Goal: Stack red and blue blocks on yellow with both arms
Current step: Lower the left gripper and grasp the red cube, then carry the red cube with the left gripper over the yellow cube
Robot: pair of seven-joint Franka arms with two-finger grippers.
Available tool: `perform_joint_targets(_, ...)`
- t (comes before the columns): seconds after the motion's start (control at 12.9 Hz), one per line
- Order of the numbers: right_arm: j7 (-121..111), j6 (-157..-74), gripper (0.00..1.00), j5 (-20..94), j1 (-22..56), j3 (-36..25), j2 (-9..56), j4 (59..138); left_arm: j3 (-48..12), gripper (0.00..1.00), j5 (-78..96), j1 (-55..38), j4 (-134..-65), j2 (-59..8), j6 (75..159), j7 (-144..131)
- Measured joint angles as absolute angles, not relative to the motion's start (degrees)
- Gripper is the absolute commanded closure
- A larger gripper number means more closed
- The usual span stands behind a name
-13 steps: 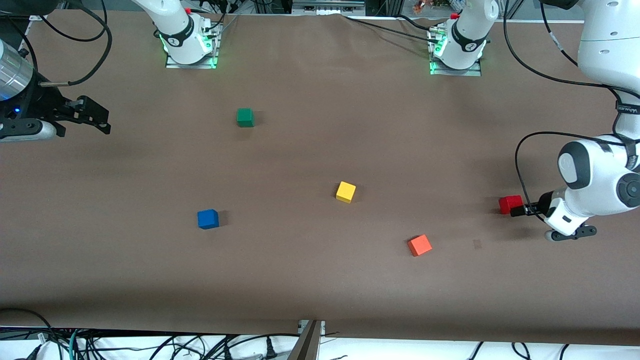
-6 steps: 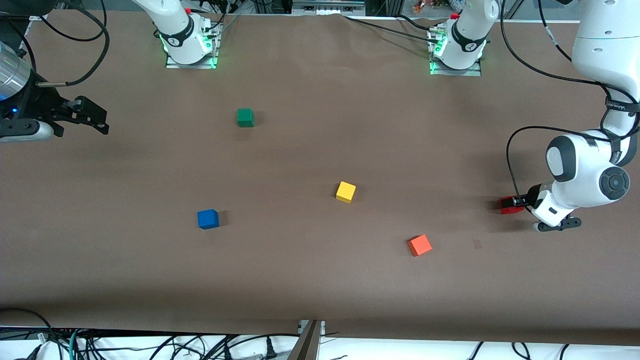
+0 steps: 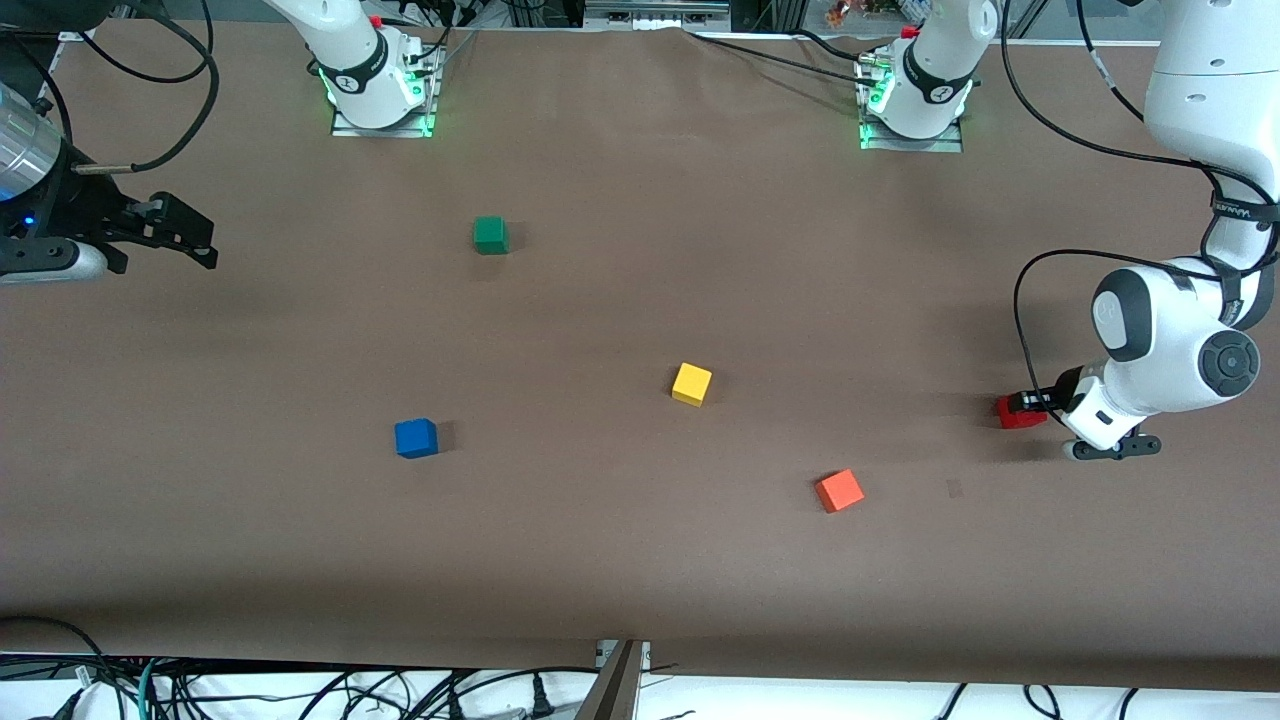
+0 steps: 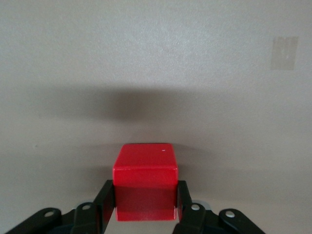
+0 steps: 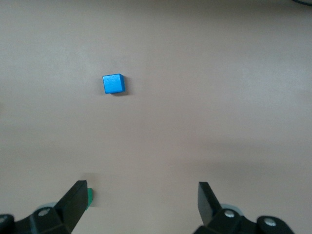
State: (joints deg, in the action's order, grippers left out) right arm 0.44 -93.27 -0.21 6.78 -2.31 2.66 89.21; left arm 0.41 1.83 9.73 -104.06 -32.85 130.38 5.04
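The deep red block rests on the table at the left arm's end. My left gripper is low over it, one finger pressed against each side; in the left wrist view the red block fills the gap of the left gripper. The blue block lies toward the right arm's end. The yellow cube sits mid-table. My right gripper hangs open and empty at the right arm's end; the right wrist view shows the right gripper and the blue block.
A green cube lies nearer the bases; it also peeks out past a finger in the right wrist view. An orange-red cube lies nearer the front camera than the yellow cube. A small tape mark is beside it.
My left gripper moved from beside the red block to over it, and its fingers now stand against the block's sides. The right gripper shifted only slightly. The blocks have not moved.
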Motion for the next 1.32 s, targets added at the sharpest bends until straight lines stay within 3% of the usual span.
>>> perform_joint_targets(0.15, 0.44, -93.26, 0.0, -0.21, 6.78, -2.32, 2.66, 89.21, -1.32, 1.0, 1.83, 9.61, -102.63, -31.44, 129.72, 5.15)
perform_joint_targets(0.31, 0.44, -93.27, 0.0, -0.21, 6.78, -2.32, 2.66, 89.21, -5.02, 1.0, 1.83, 8.02, -97.84, -29.51, 123.25, 3.84)
perform_joint_targets(0.54, 0.44, -93.26, 0.0, -0.21, 6.77, -2.32, 2.66, 89.21, -7.56, 1.0, 1.83, -1.4, -90.27, -27.98, 114.8, -6.9)
perform_joint_targets(0.85, 0.44, -93.43, 0.0, -0.2, 6.81, -2.29, 2.69, 89.2, -7.72, 1.0, 1.83, -17.88, -87.48, -30.93, 114.79, -19.94)
perform_joint_targets(1.32, 0.44, -99.66, 0.0, 2.42, 6.89, -2.14, 6.81, 89.21, -7.47, 1.0, 1.83, -32.28, -81.13, -39.48, 116.64, -20.31)
